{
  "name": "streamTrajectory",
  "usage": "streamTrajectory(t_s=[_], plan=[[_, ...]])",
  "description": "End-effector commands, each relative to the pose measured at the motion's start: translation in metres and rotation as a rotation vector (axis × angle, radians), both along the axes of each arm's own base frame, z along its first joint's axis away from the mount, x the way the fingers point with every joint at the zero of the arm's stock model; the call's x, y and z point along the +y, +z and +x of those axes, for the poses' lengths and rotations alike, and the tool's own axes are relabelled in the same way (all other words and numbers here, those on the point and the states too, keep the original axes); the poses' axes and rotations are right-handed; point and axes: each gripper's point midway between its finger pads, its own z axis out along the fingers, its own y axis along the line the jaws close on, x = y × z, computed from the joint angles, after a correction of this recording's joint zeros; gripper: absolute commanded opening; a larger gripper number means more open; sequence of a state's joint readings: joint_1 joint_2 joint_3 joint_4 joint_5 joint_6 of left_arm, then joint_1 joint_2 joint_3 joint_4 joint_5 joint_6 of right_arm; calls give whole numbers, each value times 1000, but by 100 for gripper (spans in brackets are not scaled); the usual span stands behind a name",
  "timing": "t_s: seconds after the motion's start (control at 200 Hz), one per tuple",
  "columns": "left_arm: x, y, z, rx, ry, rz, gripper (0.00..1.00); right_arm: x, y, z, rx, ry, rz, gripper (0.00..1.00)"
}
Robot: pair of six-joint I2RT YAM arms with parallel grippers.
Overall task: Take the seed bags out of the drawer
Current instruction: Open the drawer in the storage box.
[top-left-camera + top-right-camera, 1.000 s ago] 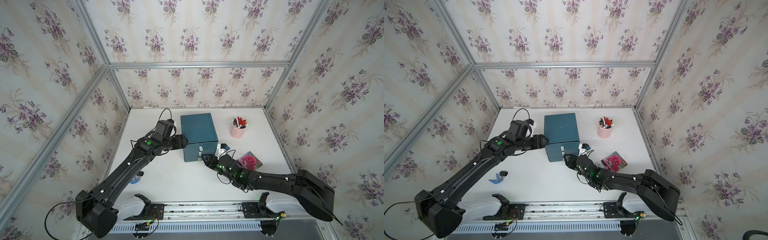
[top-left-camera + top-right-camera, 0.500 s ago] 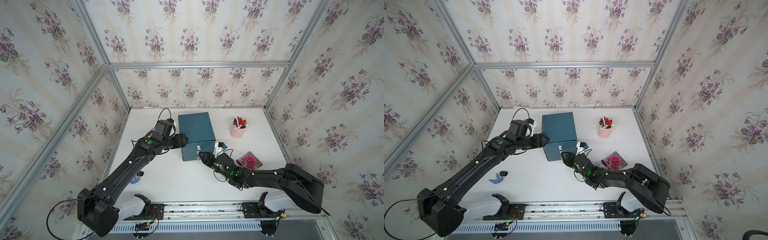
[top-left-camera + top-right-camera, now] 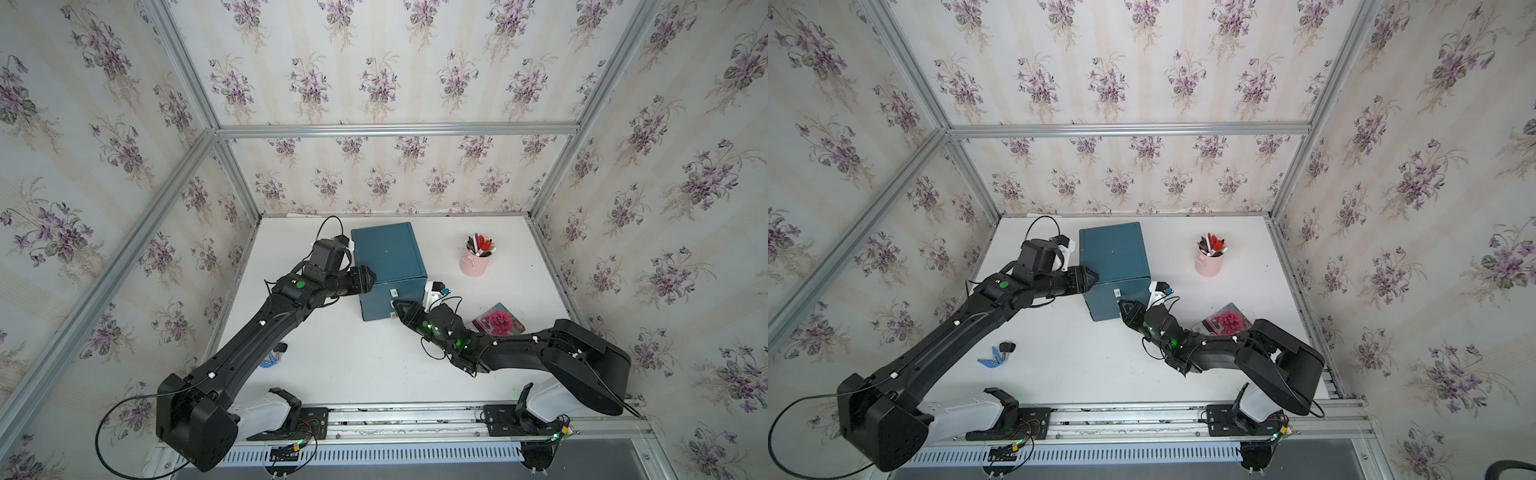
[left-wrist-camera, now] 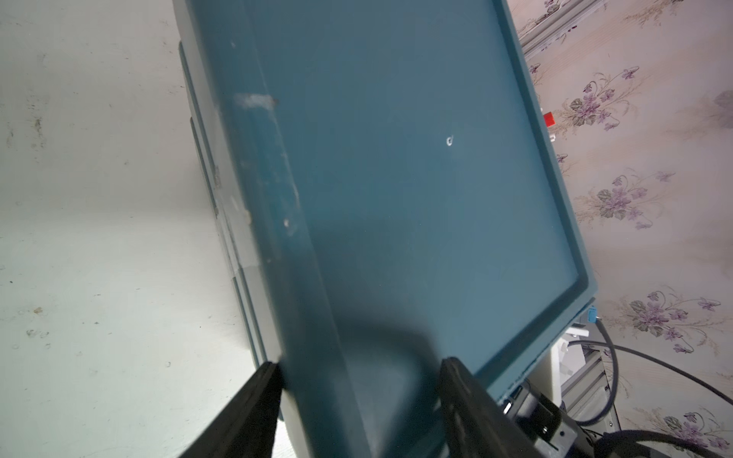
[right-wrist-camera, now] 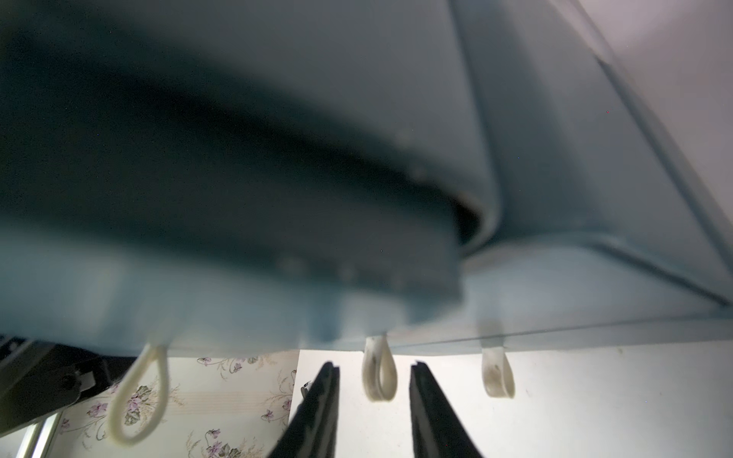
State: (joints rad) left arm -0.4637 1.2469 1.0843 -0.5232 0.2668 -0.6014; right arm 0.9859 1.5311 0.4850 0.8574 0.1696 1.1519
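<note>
The white surface [image 3: 353,365] carries a teal drawer cabinet [image 3: 386,253] toward the back, a little left of centre; it shows in both top views [image 3: 1113,253]. Near the right edge of the surface, apart from the cabinet, the one seed bag [image 3: 498,322] in view lies flat with its pink bloom facing up. The right arm covers its near corner. Behind the bag stands a pink cup [image 3: 475,262] filled with pens.

The left end effector [image 3: 371,277] sits at the cabinet's top front left corner. In the left wrist view its fingers [image 4: 254,408] stand partly apart and straddle the cabinet's top edge, one against the side wall and one over the top. Whether they clamp it cannot be told.

The right end effector [image 3: 397,305] is at the cabinet's front face. In the right wrist view its fingers [image 5: 321,404] stand narrowly apart on either side of the middle pull loop [image 5: 378,376], one of three white loops hanging from the front. A gap shows on each side, so nothing is gripped.

On the left part of the surface a small blue piece [image 3: 990,360] lies just beside a small black one [image 3: 1007,348].
</note>
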Motion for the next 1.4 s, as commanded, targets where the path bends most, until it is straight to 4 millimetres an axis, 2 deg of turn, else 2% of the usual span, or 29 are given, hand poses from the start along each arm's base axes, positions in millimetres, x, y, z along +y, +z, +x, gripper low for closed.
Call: streamTrajectory(t_s=[0.0,0.19,0.31,0.535,0.704,0.964,1.199,1.394], plan=[[7,-31,-23,121,-55,85,63,6,11,-7,-35,43,60,37],[8,-31,-23,116,-63,99,62,11,8,-6,-31,52,71,34],[10,-30,-24,112,-69,112,62,6,8,-4,-35,25,67,27],[15,-31,-21,108,-59,117,62,8,-1,-7,-15,45,27,0],[17,-29,-15,104,-50,114,62,-1,-9,-19,-1,48,-11,0],[15,-28,0,91,-48,119,61,-4,-11,-67,-25,119,-112,0],[21,-31,14,66,-50,210,58,-6,-1,-98,-59,170,-173,0],[22,-34,15,67,-49,222,57,-9,2,-113,-77,186,-228,0]])
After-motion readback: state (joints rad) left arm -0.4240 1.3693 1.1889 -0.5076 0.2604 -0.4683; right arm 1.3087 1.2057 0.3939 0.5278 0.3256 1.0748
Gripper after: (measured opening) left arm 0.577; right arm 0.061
